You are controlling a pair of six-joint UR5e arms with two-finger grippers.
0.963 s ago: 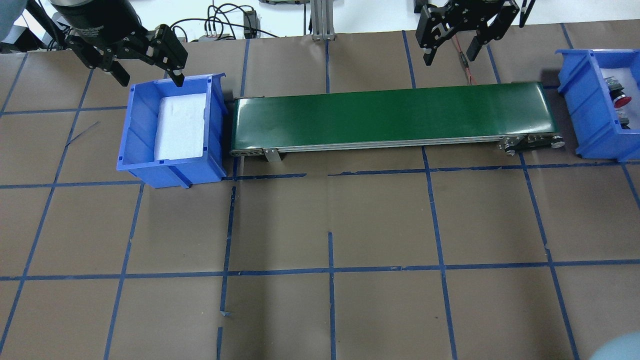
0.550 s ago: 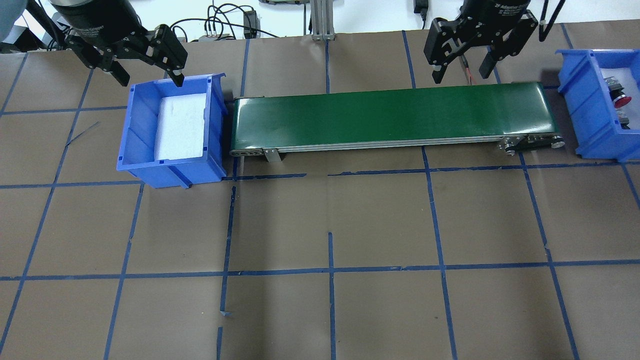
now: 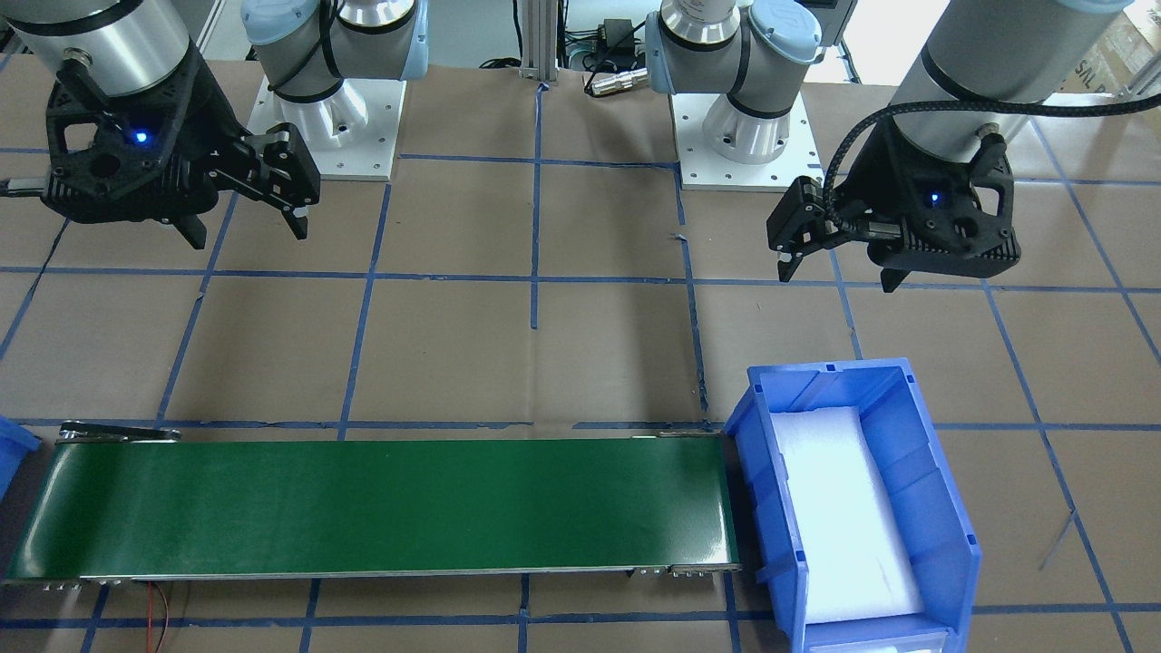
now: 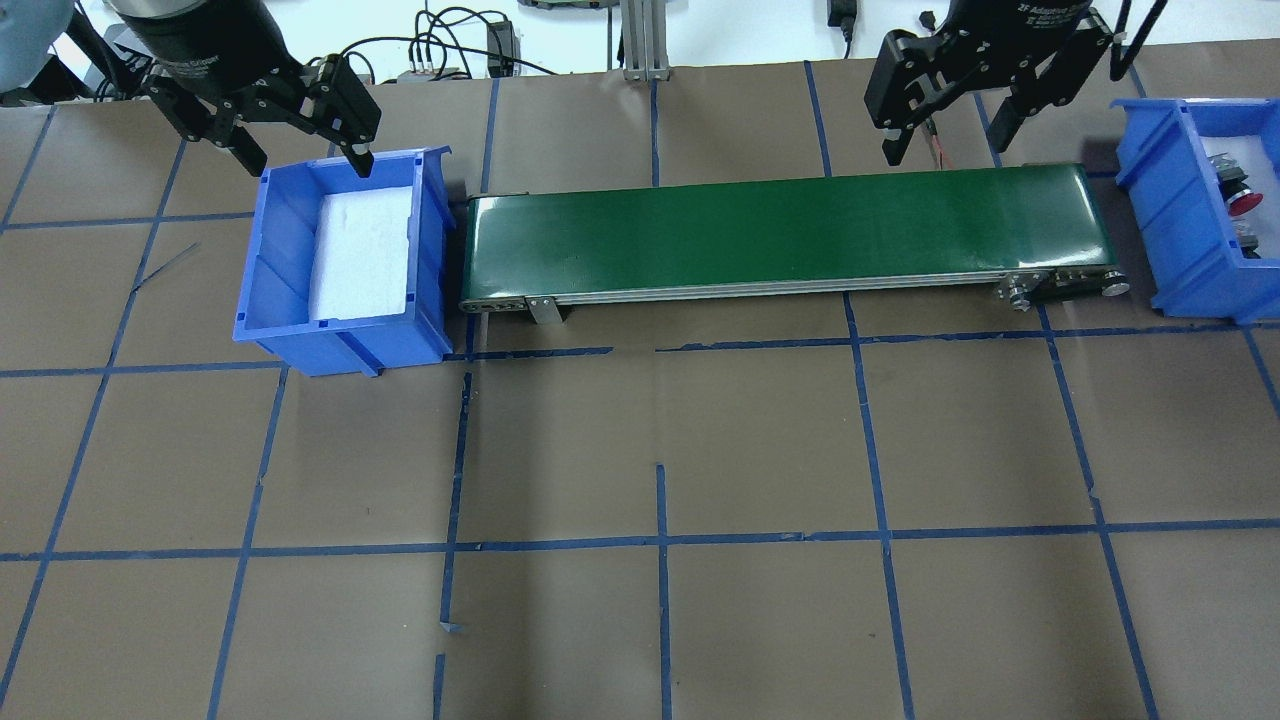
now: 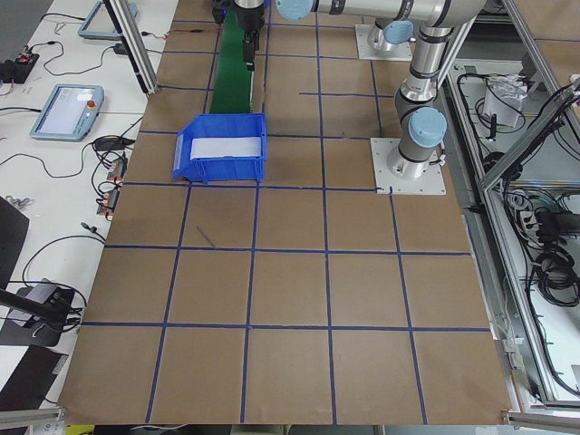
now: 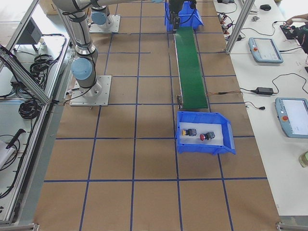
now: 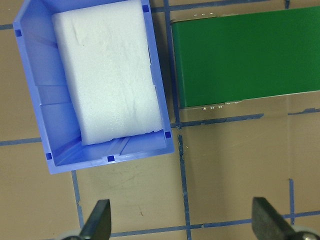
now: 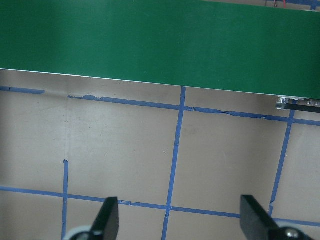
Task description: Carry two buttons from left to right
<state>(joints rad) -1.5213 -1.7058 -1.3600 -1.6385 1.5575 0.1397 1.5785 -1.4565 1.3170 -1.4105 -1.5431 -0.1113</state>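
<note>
Seen from the table's right end, both buttons lie nearest, the yellow-capped button [image 6: 188, 131] and the red-capped button [image 6: 207, 136] side by side on white foam in the right blue bin [image 6: 202, 147]. Past them the right gripper [image 4: 945, 150] hangs empty with fingers spread wide by the green belt [image 4: 780, 225], well apart from the buttons. Farthest, the left gripper [image 4: 307, 165] hangs equally wide by the left blue bin [image 4: 260, 290].
</note>
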